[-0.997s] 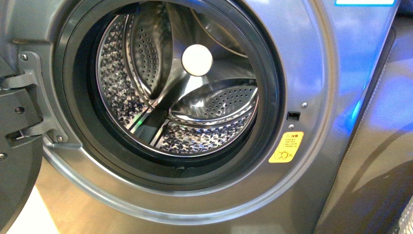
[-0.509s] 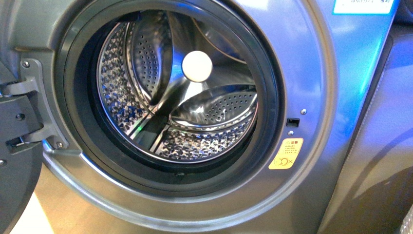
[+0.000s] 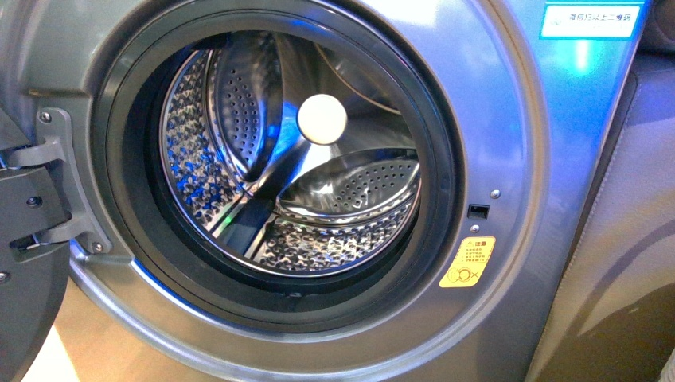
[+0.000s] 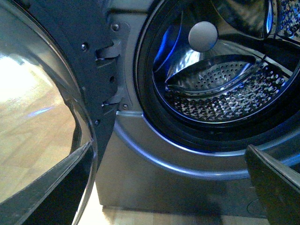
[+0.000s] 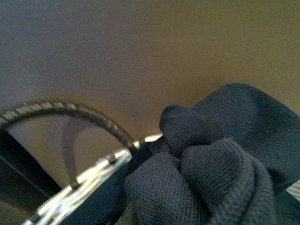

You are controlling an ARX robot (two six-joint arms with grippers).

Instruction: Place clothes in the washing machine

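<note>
The washing machine (image 3: 509, 119) fills the front view, silver-grey, with its porthole open. The dark rubber gasket (image 3: 442, 159) rings the perforated steel drum (image 3: 334, 231), which holds nothing I can see. A yellow warning sticker (image 3: 466, 261) sits at the lower right of the porthole. Neither gripper shows in the front view. My left gripper (image 4: 168, 197) is open and empty, low in front of the machine's lower front panel (image 4: 164, 183), below the drum (image 4: 220, 89). My right gripper is shut on the clothes (image 5: 211, 173), a bunched dark navy woven fabric that hides its fingers.
The machine's door (image 3: 20, 263) hangs open at the left on its hinge (image 3: 60, 175); its glass (image 4: 42, 117) is close to my left gripper. A woven basket rim (image 5: 70, 110) curves beside the clothes. A dark panel (image 3: 629, 239) stands right of the machine. Wooden floor (image 4: 154, 218) lies below.
The washing machine sits a little lower in the front view than before. A white label at its top right shows more fully.
</note>
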